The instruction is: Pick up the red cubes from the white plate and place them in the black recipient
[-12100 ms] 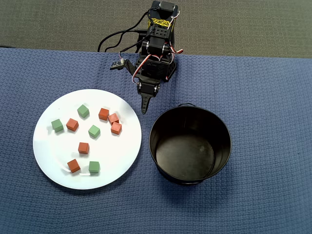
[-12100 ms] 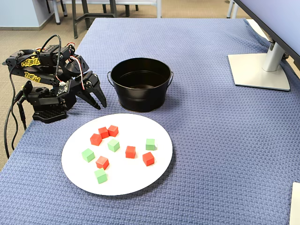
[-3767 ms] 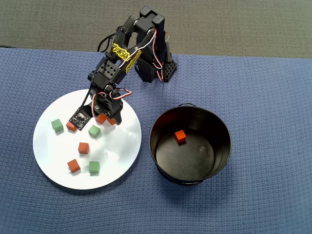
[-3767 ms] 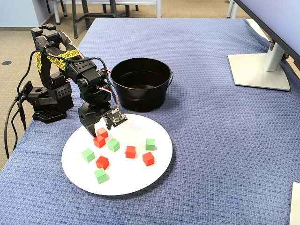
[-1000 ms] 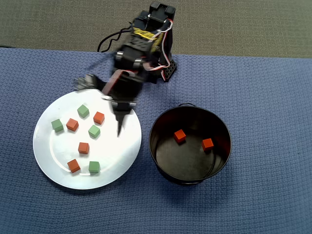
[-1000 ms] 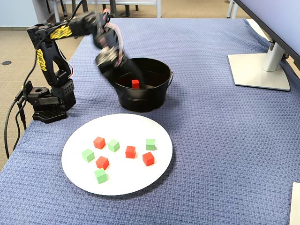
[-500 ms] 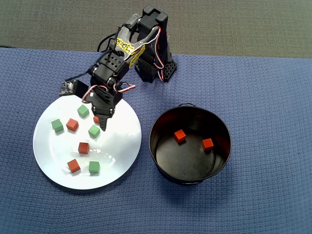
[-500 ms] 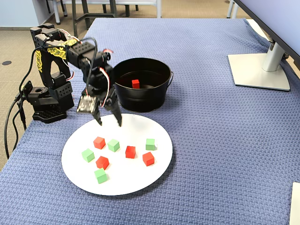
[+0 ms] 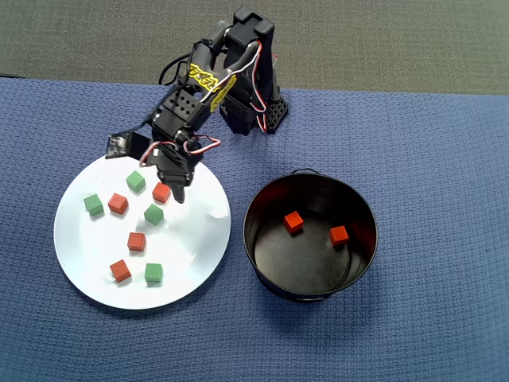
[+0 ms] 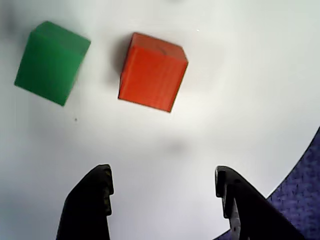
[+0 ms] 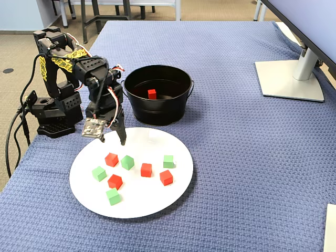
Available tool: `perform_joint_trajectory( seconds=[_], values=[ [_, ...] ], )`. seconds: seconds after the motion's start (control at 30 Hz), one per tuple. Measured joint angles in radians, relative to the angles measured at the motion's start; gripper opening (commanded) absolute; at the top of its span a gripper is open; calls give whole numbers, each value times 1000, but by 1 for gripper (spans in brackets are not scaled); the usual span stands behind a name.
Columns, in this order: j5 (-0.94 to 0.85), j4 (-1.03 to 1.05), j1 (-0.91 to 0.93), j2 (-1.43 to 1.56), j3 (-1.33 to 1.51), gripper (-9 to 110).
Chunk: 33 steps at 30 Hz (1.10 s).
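Gripper (image 10: 162,182) hanging over the upper edge of the white plate (image 9: 191,270), jaws standing apart and holding nothing. Nearest red cube (image 10: 152,71) lying just ahead of the fingertips (image 10: 102,180) in the wrist view, not touching them, with a green cube (image 10: 50,62) just beside it to the left.

Overhead count on the plate: four red cubes (image 9: 161,192) (image 9: 118,204) (image 9: 136,241) (image 9: 120,270) and four green cubes (image 9: 135,181), all sitting apart from one another. Two more red cubes (image 9: 293,222) (image 9: 339,235) resting on the floor of the black recipient (image 9: 262,263), standing just right of the plate on the blue woven cloth (image 9: 429,159).

Nothing lying between the gripper and the nearest red cube; the green neighbours sitting close to it.

Fixed view showing only one red cube (image 11: 151,94) inside the recipient (image 11: 157,113), the near wall hiding the rest of the floor. Also showing a monitor stand (image 11: 291,79) at far right, well apart from the work area, and the arm base (image 11: 52,118) with cables at the table's left edge. Wrist view alone showing the open gap between the jaws plainly, plus a sliver of cloth (image 10: 302,185) past the plate rim at lower right.
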Motion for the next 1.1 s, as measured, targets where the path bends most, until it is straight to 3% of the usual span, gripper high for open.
perform_joint_trajectory(
  seconds=[0.67, 1.1],
  values=[
    [-6, -141, 67, -140, -6, 17],
    [232, -215, 107, -178, -48, 15]
  ],
)
